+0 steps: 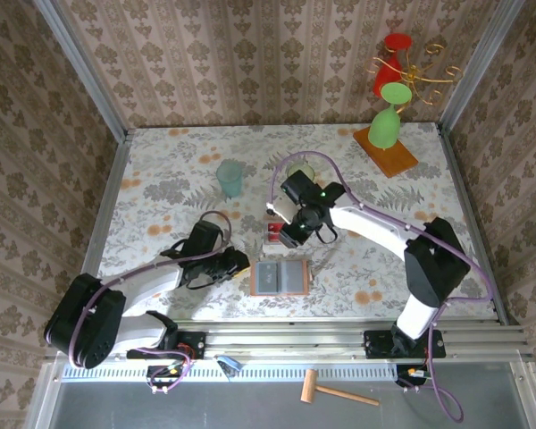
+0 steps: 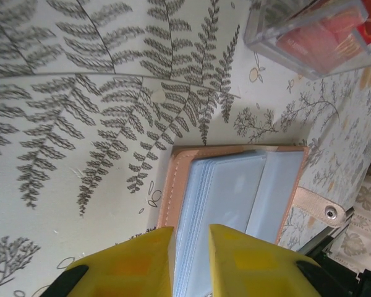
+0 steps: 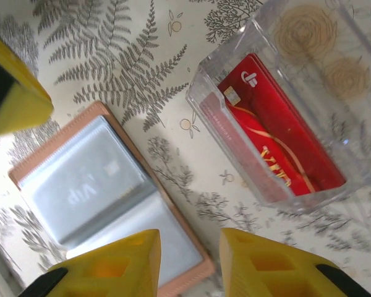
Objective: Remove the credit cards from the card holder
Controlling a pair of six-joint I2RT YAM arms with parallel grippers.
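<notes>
Fingers on the left gripper (image 2: 191,260) are chunky yellow plastic wedges parted by a narrow gap, and as far as I can see there's nothing pinched in there. Right past the tips lies the card holder (image 2: 235,192), flat and open on the table (image 1: 161,179), pockets up, its near edge showing through the gap. It's tan leather-looking stuff with stitching round the rim, soft grey-blue plastic sleeves inside, and a little strap with a metal snap (image 2: 329,213) sticking off one side. The right gripper (image 3: 190,263) has the same yellow fingers, spread a bit wider and also empty, hovering over the holder's far edge, between the holder and the clear tray (image 3: 334,68). That tray is a hard see-through rectangular box sitting just beside the holder, apart from it, and the credit cards (image 3: 278,142) are stacked in it: glossy red, gold squiggle and a chip on the top one. One sleeve in the holder shows pale lettering, but I can't tell if that's a card. Further out there's a teal cup (image 1: 230,179), and a wooden mallet (image 1: 339,391) down off the table's near edge.
</notes>
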